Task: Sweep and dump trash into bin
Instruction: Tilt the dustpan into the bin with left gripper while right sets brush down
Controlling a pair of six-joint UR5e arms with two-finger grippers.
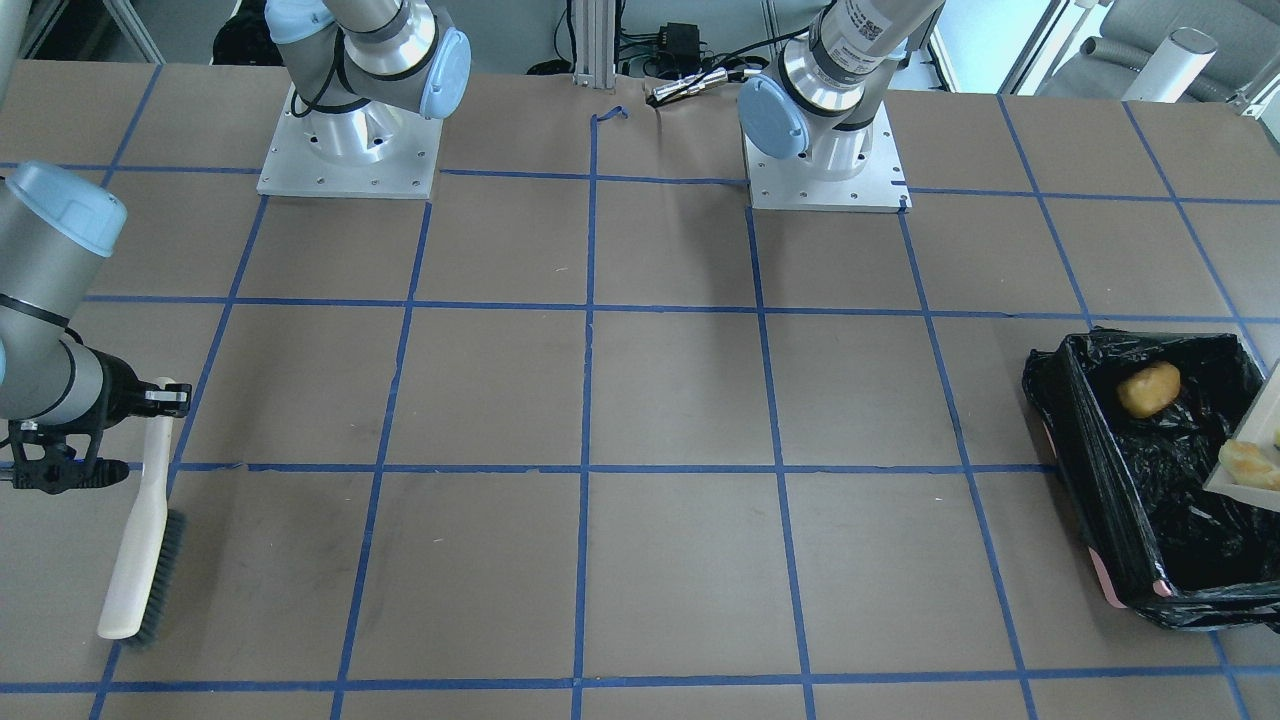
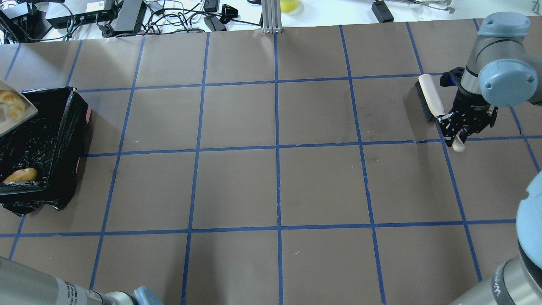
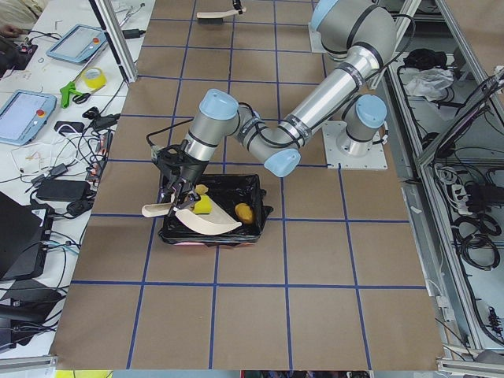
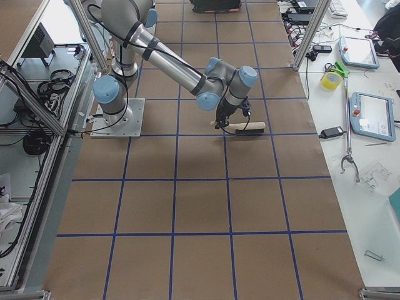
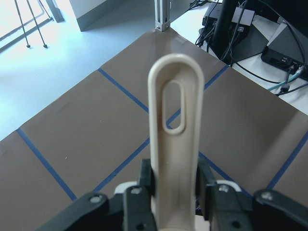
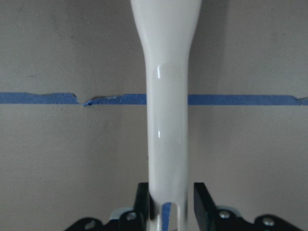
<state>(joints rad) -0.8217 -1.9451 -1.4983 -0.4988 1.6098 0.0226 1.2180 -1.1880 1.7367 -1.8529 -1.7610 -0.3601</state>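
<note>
Left arm [image 3: 315,110] stretched far out, elbow bent, wrist low; left gripper [image 5: 175,190] jaws clamped on dustpan handle [image 5: 175,120]
Right arm [image 4: 175,62] extended outward, forearm low over table, wrist angled down; right gripper [image 6: 168,204] fingers [image 6: 202,199] pinching hand brush handle [image 6: 166,120]

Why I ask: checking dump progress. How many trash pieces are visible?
3. The oval lump lies in the bin; the croissant piece and yellow sponge sit on the dustpan.
</note>
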